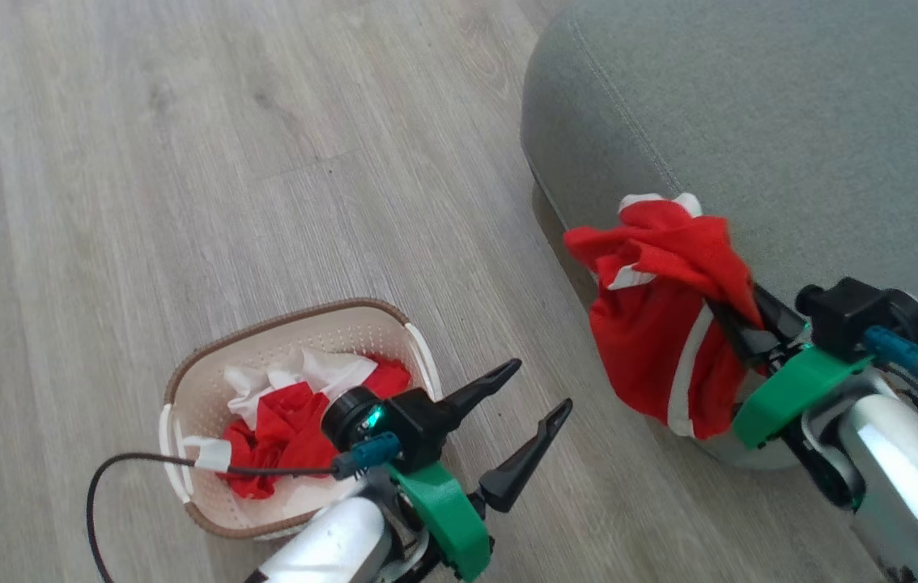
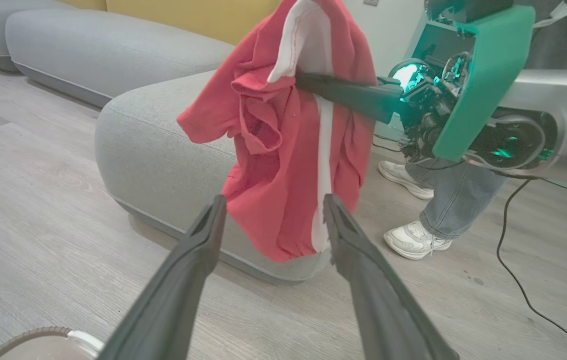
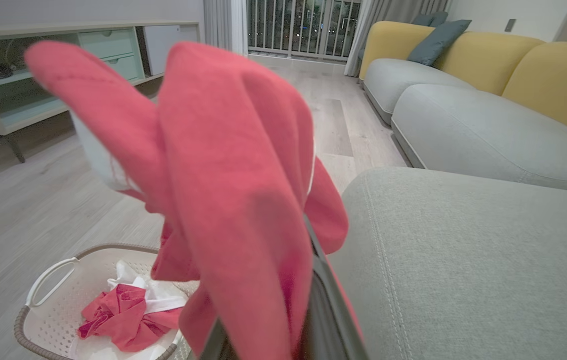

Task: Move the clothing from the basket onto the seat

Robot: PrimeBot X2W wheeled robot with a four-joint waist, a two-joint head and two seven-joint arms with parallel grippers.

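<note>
Basket: I see the cream perforated basket [image 1: 208, 389] on the wood floor [image 1: 143, 162] at the lower left of my head view. It has a brown woven-look rim and white side handles.
Clothing in the basket: a crumpled heap of red and white fabric [image 1: 289, 429] lies inside it, towards the near side.
Left gripper: my left gripper [image 1: 541, 384] hovers just right of the basket, above bare floor. Its fingers are spread wide with nothing between them. Its black cable loops across the basket's left rim.
Held piece: a red garment [image 1: 653, 340] with white trim bands hangs in the air at the seat's front corner. In my left wrist view its hem dangles in front of the cushion's side, clear of the floor. I cannot tell whether it touches the upholstery.
Right gripper: my right gripper [image 1: 738, 324] has its tips buried in the cloth, with the dark fingers pressed together on the red garment near its top.
Seat: the grey seat [image 1: 750, 121] takes the upper right, with a stitched seam along its rounded edge.
Person: in my left wrist view, jeans and white sneakers [image 2: 416, 240] stand on the floor past the seat's corner.
</note>
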